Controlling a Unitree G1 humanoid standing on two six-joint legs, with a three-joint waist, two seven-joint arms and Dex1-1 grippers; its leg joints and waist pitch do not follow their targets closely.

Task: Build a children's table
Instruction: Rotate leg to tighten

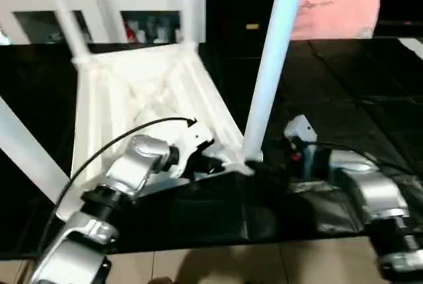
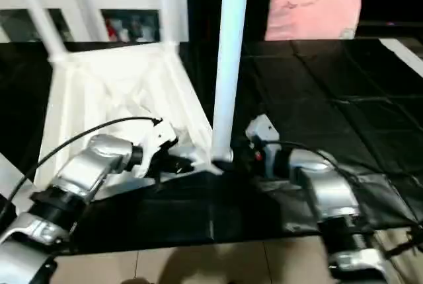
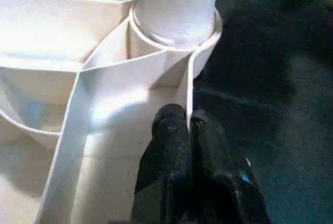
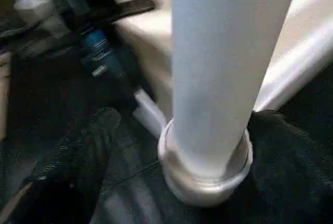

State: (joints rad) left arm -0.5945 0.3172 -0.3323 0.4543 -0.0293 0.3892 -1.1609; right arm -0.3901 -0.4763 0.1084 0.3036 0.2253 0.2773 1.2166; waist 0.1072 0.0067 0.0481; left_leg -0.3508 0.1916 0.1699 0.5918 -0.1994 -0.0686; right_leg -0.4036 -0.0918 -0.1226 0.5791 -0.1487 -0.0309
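Seating the near leg (image 1: 268,79) at frame centre in the upturned tabletop (image 1: 142,92)'s corner socket (image 3: 174,39): left gripper (image 3: 188,125) jaws pinch the rim wall, right gripper (image 4: 177,130) jaws straddle the leg spread, so press straight down, keeping it plumb.

A black mat (image 1: 344,119) covers the work area, creased into squares. Nearest us, pale floor tiles (image 1: 264,264) show. At the far left stands a white glass-doored cabinet (image 1: 99,6); far right, a pink cushion (image 1: 337,12) lies against darkness.
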